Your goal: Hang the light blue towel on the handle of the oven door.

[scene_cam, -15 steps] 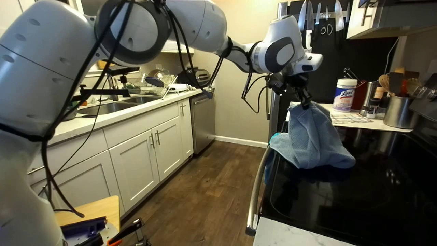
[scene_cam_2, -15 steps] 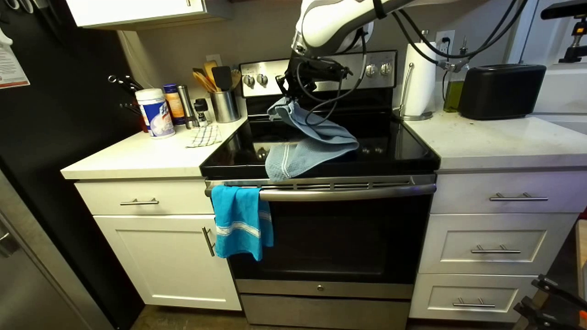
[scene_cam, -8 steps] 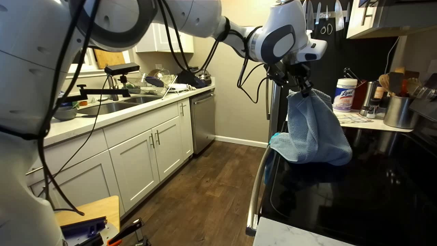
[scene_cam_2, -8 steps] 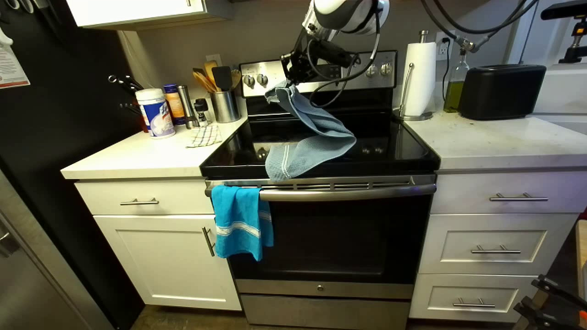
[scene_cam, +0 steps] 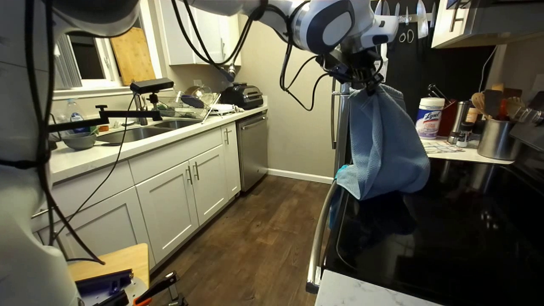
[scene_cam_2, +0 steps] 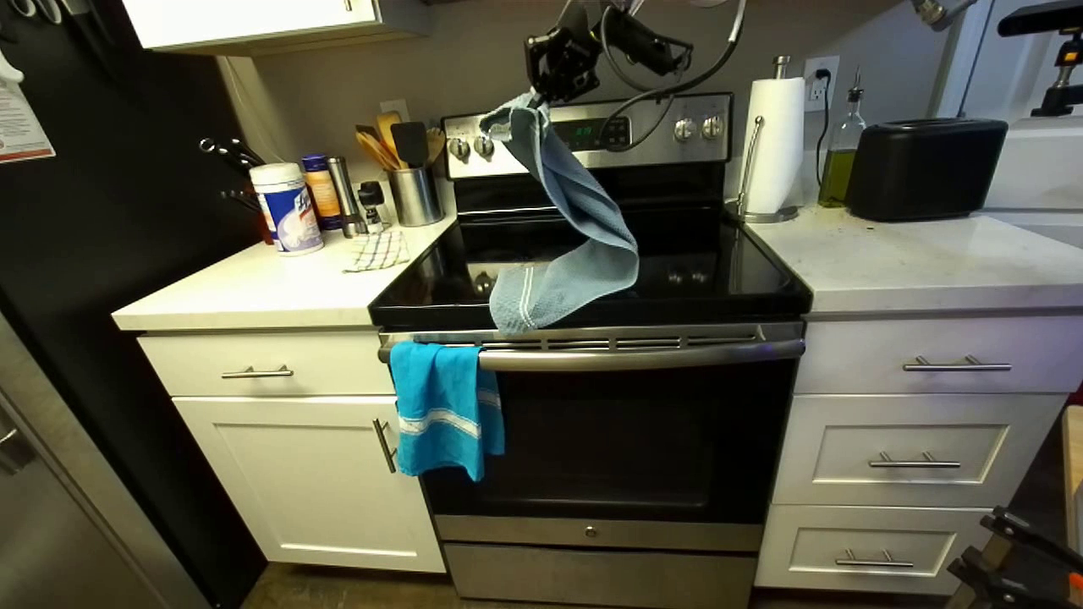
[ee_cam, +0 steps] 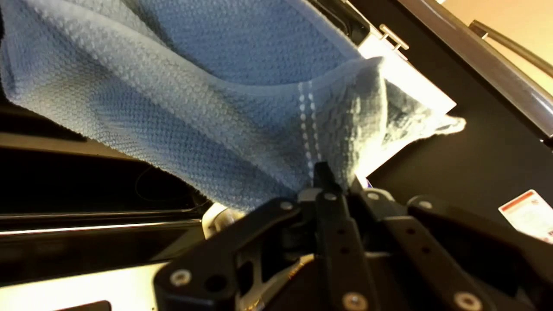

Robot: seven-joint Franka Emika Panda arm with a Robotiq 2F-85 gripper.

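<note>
The light blue towel hangs from my gripper above the stove in both exterior views (scene_cam: 384,144) (scene_cam_2: 584,216). My gripper (scene_cam: 371,89) (scene_cam_2: 540,97) is shut on a top corner of it. In the wrist view, the towel (ee_cam: 194,108) spreads out from the closed fingertips (ee_cam: 339,181), its stitched hem at the tips; parts of the fingertips are hidden in the cloth. The towel's lower striped end lies on the cooktop's front edge, just above the oven handle (scene_cam_2: 643,359) (scene_cam: 318,242). The handle runs along the top of the oven door.
A bright blue towel (scene_cam_2: 444,414) hangs on the handle's end nearer the fridge. The black cooktop (scene_cam: 425,250) lies under the towel. A wipes canister (scene_cam_2: 288,210) and a utensil pot (scene_cam_2: 415,196) stand on a counter beside it; paper towels (scene_cam_2: 774,148) and a toaster (scene_cam_2: 926,169) opposite.
My gripper has risen with the towel's corner in it. More of the towel is lifted off the cooktop, while its striped end stays at the front edge.
</note>
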